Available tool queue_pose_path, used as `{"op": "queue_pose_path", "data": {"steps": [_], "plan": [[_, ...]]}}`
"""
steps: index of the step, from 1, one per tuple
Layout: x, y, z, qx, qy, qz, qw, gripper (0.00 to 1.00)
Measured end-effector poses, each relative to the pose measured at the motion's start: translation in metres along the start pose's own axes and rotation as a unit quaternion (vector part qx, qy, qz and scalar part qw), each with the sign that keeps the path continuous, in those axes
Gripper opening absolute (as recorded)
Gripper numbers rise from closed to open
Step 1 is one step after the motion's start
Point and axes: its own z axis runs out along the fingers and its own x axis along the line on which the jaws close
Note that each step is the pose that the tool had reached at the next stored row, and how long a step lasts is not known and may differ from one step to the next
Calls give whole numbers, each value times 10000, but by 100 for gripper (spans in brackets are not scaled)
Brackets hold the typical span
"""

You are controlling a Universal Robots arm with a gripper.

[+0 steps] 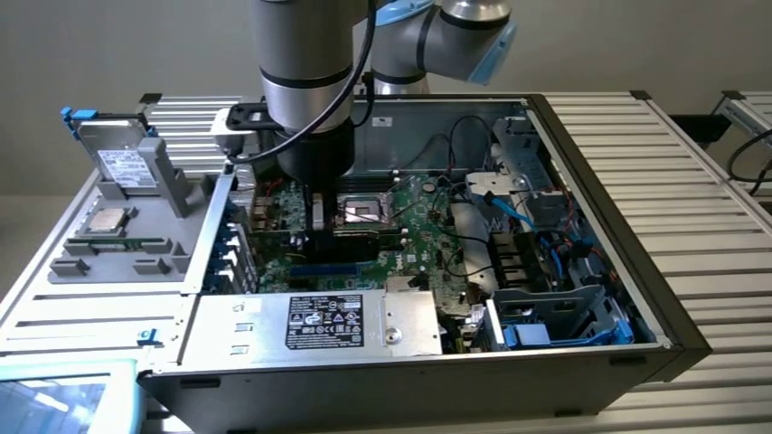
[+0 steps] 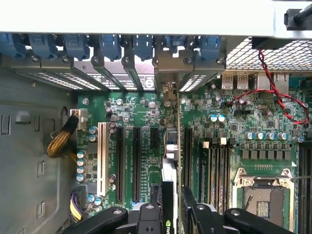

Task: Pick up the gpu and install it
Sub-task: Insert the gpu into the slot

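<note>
And here's the gripper [image 2: 171,214] down inside the open computer case [image 1: 603,136], its two black fingers [image 2: 146,217] closed at a middling width on the gpu [image 2: 168,183]. The card hangs edge-on to the wrist camera. It runs from between the fingers straight out to the rear wall of the case, where its silver end sits by the row of bracket openings [image 2: 192,80]. In the exterior view the arm stands upright over the motherboard [image 1: 399,240], low in the case, next to the processor socket [image 1: 362,212].

By my reading the pick-up is done and this is the install step, with the card poised over the board's expansion slots. It sits between a short black slot [image 2: 153,139] and a long one [image 2: 187,156].

Seating it calls for a square line-up: the card's lower edge true along its slot, its end bracket meeting the rear opening, and a straight press with no tilt.

What's hard to see? The slot meant for the card lies right under it, hidden by the card itself. I can't tell whether the bottom edge is touching the slot, partly in, or just above it. The fingers are cut off by the edge of the wrist view. In the exterior view the arm's black body hides part of the card.
</note>
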Motion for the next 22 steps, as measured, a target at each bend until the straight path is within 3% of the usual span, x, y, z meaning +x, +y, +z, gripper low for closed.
{"op": "queue_pose_path", "data": {"steps": [22], "plan": [[55, 14, 20, 0, -2, 57, 10000, 27]]}}
